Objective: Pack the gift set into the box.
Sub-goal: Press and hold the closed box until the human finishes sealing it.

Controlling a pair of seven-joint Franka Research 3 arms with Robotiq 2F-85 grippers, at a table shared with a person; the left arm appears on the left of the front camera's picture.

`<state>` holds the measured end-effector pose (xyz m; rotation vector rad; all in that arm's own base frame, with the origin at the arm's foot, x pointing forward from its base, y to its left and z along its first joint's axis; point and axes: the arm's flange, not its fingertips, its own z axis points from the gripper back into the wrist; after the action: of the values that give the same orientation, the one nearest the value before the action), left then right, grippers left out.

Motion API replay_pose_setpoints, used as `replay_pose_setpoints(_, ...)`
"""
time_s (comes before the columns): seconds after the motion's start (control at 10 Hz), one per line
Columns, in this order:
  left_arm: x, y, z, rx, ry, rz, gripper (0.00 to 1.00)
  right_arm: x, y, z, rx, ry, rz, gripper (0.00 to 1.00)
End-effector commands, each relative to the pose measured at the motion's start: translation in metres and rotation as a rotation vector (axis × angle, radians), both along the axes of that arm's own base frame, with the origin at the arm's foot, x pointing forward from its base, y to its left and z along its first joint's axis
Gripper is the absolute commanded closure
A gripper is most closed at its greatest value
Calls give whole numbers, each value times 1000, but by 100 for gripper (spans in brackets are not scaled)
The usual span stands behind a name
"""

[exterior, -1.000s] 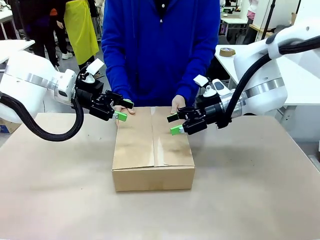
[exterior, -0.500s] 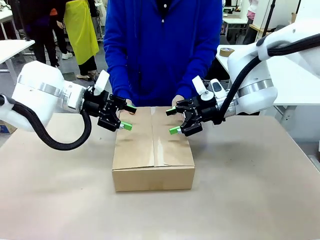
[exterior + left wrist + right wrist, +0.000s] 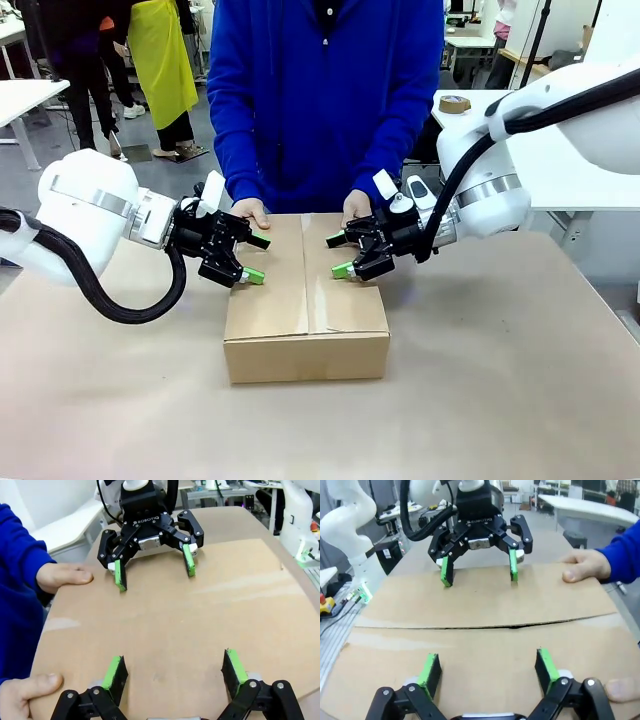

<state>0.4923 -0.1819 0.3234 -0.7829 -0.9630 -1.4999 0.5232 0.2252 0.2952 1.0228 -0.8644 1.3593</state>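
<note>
Jaws on both grippers stand apart, clamped on nothing. From the front, the left gripper (image 3: pixel 253 259) and right gripper (image 3: pixel 340 255) have dropped and drawn inward over the last second. They now hang just over the far half of the box (image 3: pixel 305 305), which sits mid-tabletop (image 3: pixel 500 400) with its flaps (image 3: pixel 268 285) folded flat; the person's hands (image 3: pixel 250 211) rest on its far edge. Through the left wrist camera, the green pads (image 3: pixel 116 672) hover above bare cardboard, with the right gripper (image 3: pixel 154 569) facing them. Through the right wrist camera, the seam (image 3: pixel 485 626) between the flaps runs across, nearly shut. Whatever is inside is hidden, so I can't tell whether the gift set is in; my guess is the arms are coming to press the flaps down.
</note>
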Motion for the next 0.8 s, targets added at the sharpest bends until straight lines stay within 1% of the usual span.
replay_pose_setpoints(0.0, -3, -4, -18, 71, 48, 19, 0, 14, 5, -4, -69, 82, 14, 0)
replay_pose_setpoints(0.2, 0, -8, -18, 82, 77, 47, 0, 14, -2, -7, -143, 115, 11, 0)
replay_pose_setpoints(0.3, 0, -1, -3, 10, 48, 29, 0, 7, 4, 2, -26, 57, 6, 0)
replay_pose_setpoints(0.7, 0, -1, -3, 10, 48, 29, 0, 7, 4, 2, -26, 57, 6, 0)
